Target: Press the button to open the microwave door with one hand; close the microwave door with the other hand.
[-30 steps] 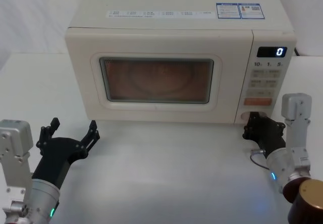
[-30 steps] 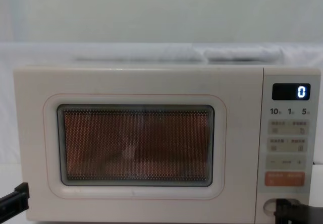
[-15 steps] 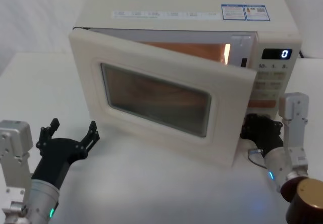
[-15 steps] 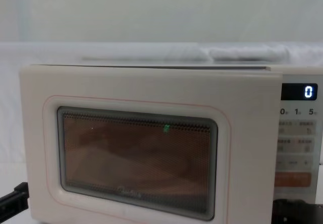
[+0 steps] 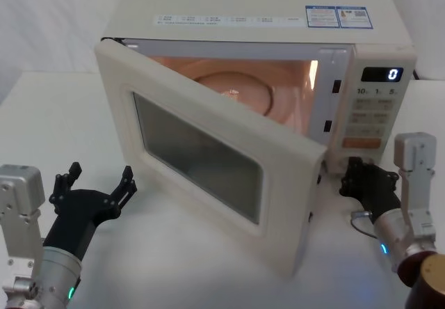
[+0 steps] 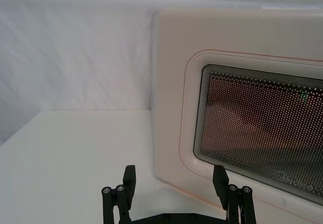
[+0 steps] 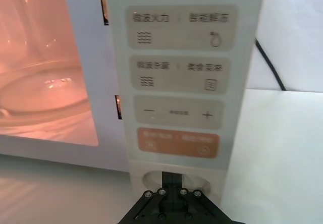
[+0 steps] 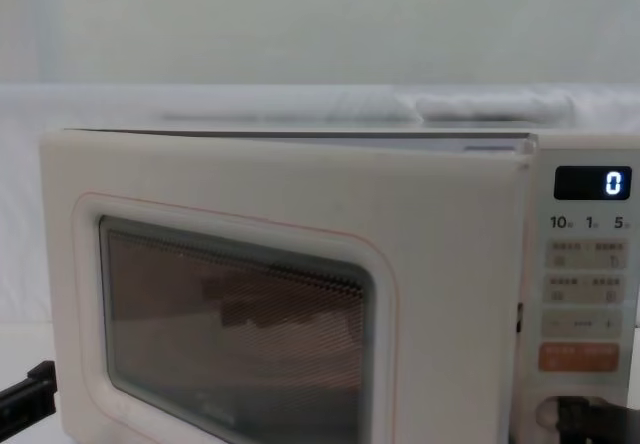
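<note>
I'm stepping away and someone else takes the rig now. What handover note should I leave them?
Right gripper: jaws shut, at the button at the foot of the control panel.
Left gripper: jaws open, low over the table, in front of the hinge side of the microwave door, not touching it.
Done: the door hangs swung out toward the robot, cavity lit.
Left: pull the right gripper clear, then push the door shut with the left.
</note>
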Controlling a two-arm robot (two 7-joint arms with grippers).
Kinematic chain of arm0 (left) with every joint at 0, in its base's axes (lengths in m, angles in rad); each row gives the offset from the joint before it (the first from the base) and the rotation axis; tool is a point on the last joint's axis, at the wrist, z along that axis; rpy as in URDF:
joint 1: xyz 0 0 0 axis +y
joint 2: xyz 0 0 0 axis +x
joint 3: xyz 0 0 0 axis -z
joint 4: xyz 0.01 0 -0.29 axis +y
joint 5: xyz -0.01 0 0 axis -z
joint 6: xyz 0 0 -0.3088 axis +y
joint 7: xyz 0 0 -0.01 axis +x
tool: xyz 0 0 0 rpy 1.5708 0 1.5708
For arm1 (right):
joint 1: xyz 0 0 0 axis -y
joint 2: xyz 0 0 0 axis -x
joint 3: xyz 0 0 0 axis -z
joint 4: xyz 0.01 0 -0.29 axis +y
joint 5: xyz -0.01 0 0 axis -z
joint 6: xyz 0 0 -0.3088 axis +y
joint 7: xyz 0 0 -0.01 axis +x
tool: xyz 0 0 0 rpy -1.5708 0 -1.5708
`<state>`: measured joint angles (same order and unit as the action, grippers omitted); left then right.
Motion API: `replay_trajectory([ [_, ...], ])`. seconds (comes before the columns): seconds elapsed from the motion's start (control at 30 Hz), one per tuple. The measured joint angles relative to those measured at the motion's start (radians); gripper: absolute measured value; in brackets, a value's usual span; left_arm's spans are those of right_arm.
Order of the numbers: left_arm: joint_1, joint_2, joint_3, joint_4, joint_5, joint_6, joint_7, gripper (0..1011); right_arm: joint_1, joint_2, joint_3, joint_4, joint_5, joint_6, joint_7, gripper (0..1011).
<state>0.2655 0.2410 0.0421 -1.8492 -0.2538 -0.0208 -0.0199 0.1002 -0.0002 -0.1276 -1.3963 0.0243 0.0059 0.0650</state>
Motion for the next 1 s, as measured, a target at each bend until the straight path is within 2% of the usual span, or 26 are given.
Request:
replay_trajectory([
  [0.4, 0.000, 0.000, 0.000, 0.000, 0.000, 0.000, 0.000, 1001, -0.068, 0.023, 0.006, -0.094, 0.005, 0.027, 0.015, 0],
  [0.83, 0.000, 0.000, 0.000, 0.000, 0.000, 0.000, 0.000, 1001, -0.164, 0.058, 0.000, -0.256, 0.022, 0.065, 0.040, 0],
  [1.0, 0.000, 0.000, 0.000, 0.000, 0.000, 0.000, 0.000, 1001, -0.195, 0.072, 0.010, -0.315, 0.029, 0.070, 0.041, 0],
])
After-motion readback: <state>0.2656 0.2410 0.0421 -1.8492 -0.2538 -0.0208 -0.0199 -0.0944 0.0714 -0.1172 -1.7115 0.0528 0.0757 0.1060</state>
